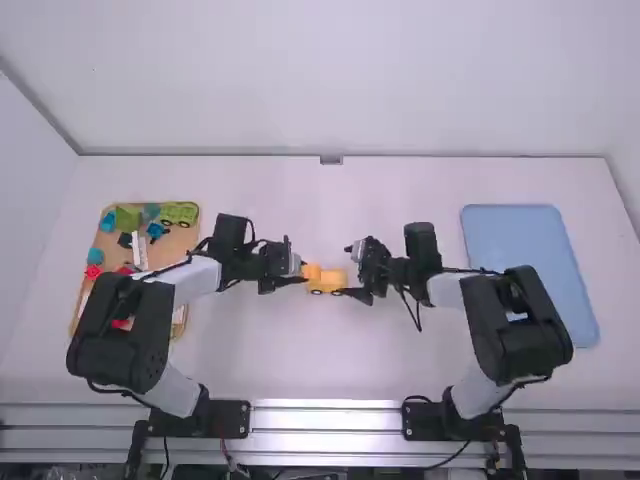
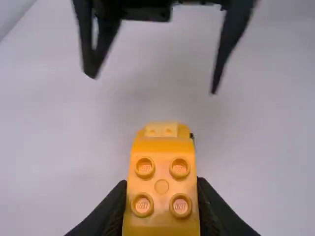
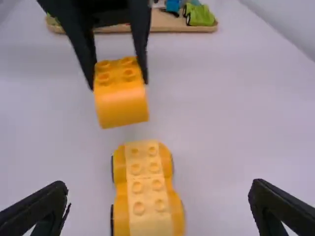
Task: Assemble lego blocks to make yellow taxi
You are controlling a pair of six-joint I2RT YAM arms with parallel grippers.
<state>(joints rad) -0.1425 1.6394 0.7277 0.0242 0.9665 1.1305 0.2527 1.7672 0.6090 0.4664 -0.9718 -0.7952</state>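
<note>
In the high view my left gripper (image 1: 296,272) is at the table's middle, beside an orange-yellow block (image 1: 311,271). In the left wrist view the left gripper (image 2: 161,196) is shut on this studded block (image 2: 162,186), part of the car base (image 2: 161,129) showing beyond it. My right gripper (image 1: 349,271) stands just right of the base (image 1: 328,284) in the high view. In the right wrist view the right gripper (image 3: 158,196) is open, its fingers either side of the wheeled base (image 3: 144,184), while the held block (image 3: 120,93) hangs above the base, apart from it.
A wooden tray (image 1: 178,240) with several coloured blocks, a green vehicle (image 1: 180,213) among them, lies at the left, partly under the left arm. A blue tray (image 1: 530,245) lies at the right, partly behind the right arm.
</note>
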